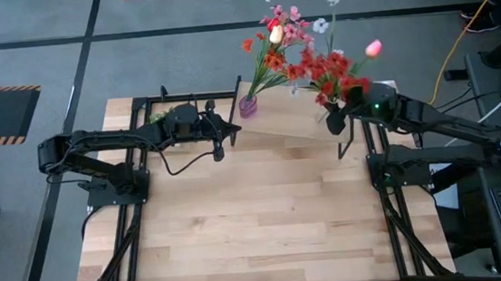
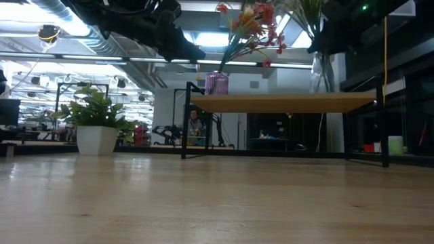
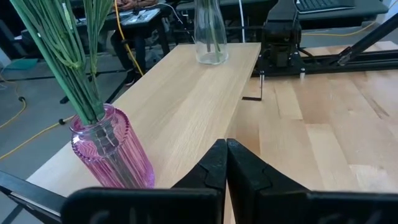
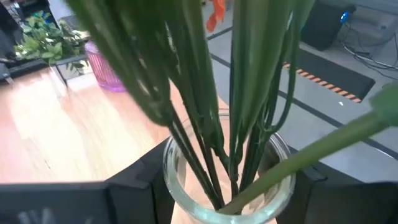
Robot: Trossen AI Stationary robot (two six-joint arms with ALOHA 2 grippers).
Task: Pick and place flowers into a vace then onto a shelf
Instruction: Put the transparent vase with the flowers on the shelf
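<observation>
Clear glass is what's being dealt with on the right side: a clear vase full of flowers is bracketed by the right gripper, fingers spread wide around its neck, so it's judged to be held or just being let go, hard to say which. In the high view it sits at about 1 o'clock on the table, on the shelf, at that board's right end. The pink ribbed vase with its own bunch is parked at roughly 12 o'clock, on the shelf's left end, well apart from the clear one.

The left gripper is pinched fully shut, nothing in it, hanging just beside the pink vase.

Handling-wise: glass is expected to be slick, rigid and breakable, and with the tall stems fanning out it'll likely be top-heavy, so tipping is the worry. A grip across the neck or upper body is probably best. The stems look thin and bendy, light, and are best grabbed low as a bundle if at all.
</observation>
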